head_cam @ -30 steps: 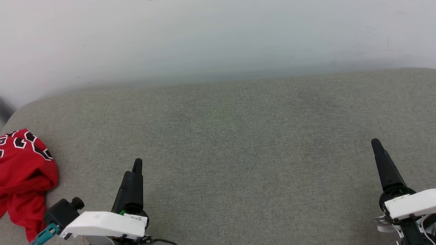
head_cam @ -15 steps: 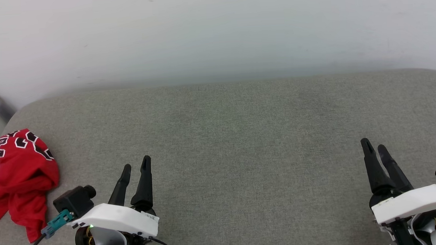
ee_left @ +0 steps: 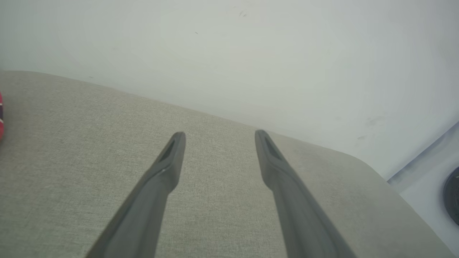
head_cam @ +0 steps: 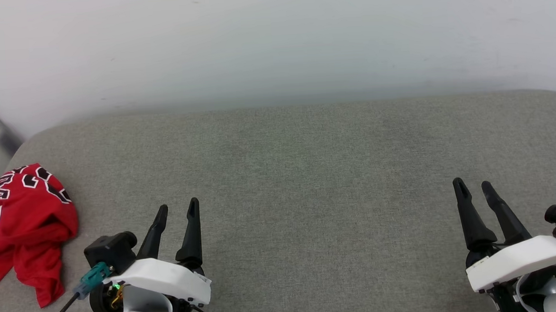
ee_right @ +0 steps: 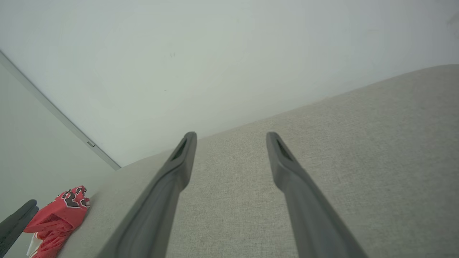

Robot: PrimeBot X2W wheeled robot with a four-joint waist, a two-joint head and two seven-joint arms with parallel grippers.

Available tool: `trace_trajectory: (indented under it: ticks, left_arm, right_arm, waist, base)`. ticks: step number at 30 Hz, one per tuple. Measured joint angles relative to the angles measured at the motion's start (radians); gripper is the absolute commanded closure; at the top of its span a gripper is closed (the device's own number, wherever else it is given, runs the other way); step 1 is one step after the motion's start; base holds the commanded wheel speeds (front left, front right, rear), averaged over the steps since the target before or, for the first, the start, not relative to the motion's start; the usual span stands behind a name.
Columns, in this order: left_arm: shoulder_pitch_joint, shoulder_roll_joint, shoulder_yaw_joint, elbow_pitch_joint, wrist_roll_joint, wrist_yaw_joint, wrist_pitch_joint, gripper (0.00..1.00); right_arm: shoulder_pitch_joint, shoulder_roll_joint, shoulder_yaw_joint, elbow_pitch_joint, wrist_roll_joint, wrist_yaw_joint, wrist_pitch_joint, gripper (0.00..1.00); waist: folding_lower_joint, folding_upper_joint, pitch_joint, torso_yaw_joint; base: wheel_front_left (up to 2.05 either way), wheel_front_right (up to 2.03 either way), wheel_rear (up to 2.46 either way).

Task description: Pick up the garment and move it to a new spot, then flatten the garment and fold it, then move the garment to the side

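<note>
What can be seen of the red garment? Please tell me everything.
The garment is a red shirt of soft, jersey-like cloth, with black, white-outlined lettering on its upper part and a white part with red stripes at its left. It lies crumpled in a loose heap, not spread out, at the left end of the grey cushioned surface and rests on it. Nothing grips it: the left gripper stands apart to its right, open.

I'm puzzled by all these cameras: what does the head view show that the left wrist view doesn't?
Head view adds the right gripper, fingers apart, and the black lettering on the crumpled red jersey-style garment. Left wrist view adds a dark round object at its right edge, unidentifiable. Both share the open-fingered left gripper, grey fabric surface, white wall and some red garment.
</note>
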Motion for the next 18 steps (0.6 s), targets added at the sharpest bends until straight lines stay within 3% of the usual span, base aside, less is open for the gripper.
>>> trace_trajectory:
  ticks: [18]
  left_arm:
    - [-0.008,0.017,-0.05,0.021,0.163,0.029,-0.048,0.0]
  right_arm:
    - [0.01,0.005,0.003,-0.036,-0.198,0.0,0.027,0.0]
  waist:
    - [0.0,-0.0001,-0.002,0.009]
  base:
    - [0.0,0.0,0.0]
